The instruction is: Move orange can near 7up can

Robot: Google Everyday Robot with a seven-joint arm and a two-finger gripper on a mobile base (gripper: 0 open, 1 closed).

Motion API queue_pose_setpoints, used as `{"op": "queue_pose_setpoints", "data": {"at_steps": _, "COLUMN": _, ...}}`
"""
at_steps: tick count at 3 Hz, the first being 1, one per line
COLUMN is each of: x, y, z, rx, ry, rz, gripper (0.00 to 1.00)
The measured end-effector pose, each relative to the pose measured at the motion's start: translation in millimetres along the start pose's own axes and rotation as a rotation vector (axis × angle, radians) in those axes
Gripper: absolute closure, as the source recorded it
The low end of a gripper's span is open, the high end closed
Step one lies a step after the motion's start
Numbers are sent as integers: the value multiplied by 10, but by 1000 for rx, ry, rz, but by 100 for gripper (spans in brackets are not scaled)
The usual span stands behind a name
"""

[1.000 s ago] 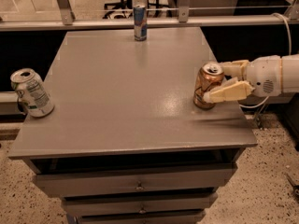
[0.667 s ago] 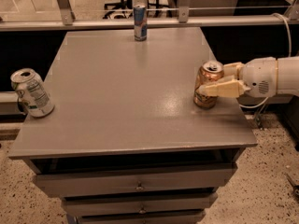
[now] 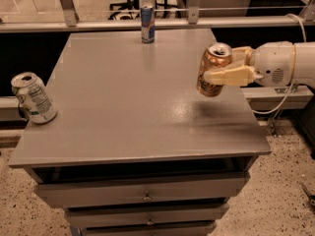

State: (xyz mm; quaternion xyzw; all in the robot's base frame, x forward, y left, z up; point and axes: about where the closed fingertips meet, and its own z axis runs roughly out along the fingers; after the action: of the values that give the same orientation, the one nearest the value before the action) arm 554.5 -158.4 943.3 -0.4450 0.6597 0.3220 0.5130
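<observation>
The orange can is copper-orange with a silver top. It hangs tilted a little above the grey table, near its right edge. My gripper comes in from the right on a white arm and is shut on the orange can, one cream finger across its front. The 7up can, white and green and dented, stands at the table's far left edge, far from the gripper.
A slim blue-and-silver can stands at the table's back edge. A metal rail runs behind the table. Drawers sit below the tabletop. A cable hangs under the arm at the right.
The orange can was standing on the table in the gripper's fingers; now it is lifted off the surface and tilted. The other two cans have not moved.
</observation>
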Motion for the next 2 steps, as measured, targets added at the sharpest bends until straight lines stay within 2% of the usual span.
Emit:
{"op": "queue_pose_setpoints", "data": {"at_steps": 1, "x": -18, "y": 4, "z": 14, "rx": -3, "ry": -3, "rz": -3, "gripper": 100}}
{"op": "queue_pose_setpoints", "data": {"at_steps": 2, "x": -19, "y": 5, "z": 15, "rx": -3, "ry": -3, "rz": -3, "gripper": 100}}
